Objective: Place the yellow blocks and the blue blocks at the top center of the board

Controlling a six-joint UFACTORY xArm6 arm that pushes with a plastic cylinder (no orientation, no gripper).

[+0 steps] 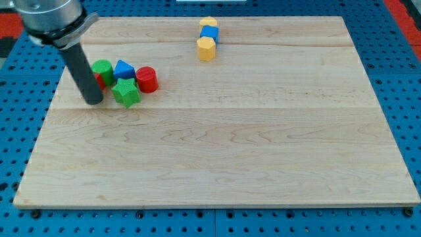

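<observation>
At the view's top centre a yellow block [208,24], a blue block [209,34] and a yellow hexagonal block [206,49] stand in a short touching column. At the view's left is a cluster: a blue triangular block [123,70], a green round block [102,70], a green star-shaped block [126,93] and a red round block [147,79]. A small red piece [99,79] shows beside the rod. My tip [94,101] rests on the board at the cluster's left, just left of the green star block.
The wooden board [217,151] lies on a blue perforated table [401,99]. The arm's grey body [49,20] hangs over the board's top left corner.
</observation>
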